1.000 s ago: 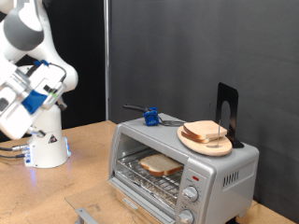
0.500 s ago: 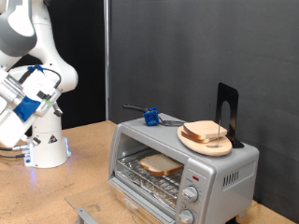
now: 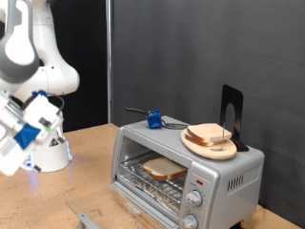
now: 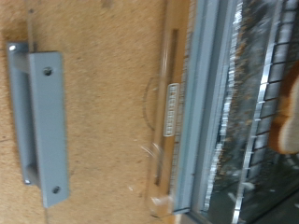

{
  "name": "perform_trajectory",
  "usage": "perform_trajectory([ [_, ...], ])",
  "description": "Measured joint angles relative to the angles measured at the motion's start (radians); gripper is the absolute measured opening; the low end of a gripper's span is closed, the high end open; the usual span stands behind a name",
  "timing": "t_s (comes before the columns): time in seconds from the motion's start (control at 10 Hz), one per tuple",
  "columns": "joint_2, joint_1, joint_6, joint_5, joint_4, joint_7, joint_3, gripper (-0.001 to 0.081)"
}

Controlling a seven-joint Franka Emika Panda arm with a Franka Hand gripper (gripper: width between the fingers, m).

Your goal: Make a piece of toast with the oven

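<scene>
The piece of toast (image 3: 164,170) lies on the rack inside the open oven (image 3: 181,164); the hand (image 3: 11,143) hangs well apart at the exterior view's left, its fingers wide open.

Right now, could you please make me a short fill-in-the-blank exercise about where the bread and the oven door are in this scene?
1. The piece of toast lies on the wire rack inside the ____.
2. The oven's glass door is ____, folded down onto the wooden table.
3. The round wooden plate with spare slices sits on ____ of the oven.
4. The robot arm is at the exterior view's ____ side.

Missing words: oven; open; top; left
</scene>
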Motion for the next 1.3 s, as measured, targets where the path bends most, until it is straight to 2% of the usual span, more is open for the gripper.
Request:
perform_trajectory([
  [0.4, 0.199, 0.036, 0.081, 0.119, 0.044, -0.102, 0.045, 0.0809],
  [0.7, 0.320, 0.056, 0.084, 0.137, 0.081, -0.111, 0.102, 0.0809],
  [1.1, 0.424, 0.073, 0.116, 0.182, 0.107, -0.107, 0.167, 0.0809],
  [1.2, 0.438, 0.074, 0.098, 0.180, 0.114, -0.107, 0.178, 0.0809],
  [1.3, 0.438, 0.074, 0.034, 0.145, 0.123, -0.109, 0.181, 0.0809],
])
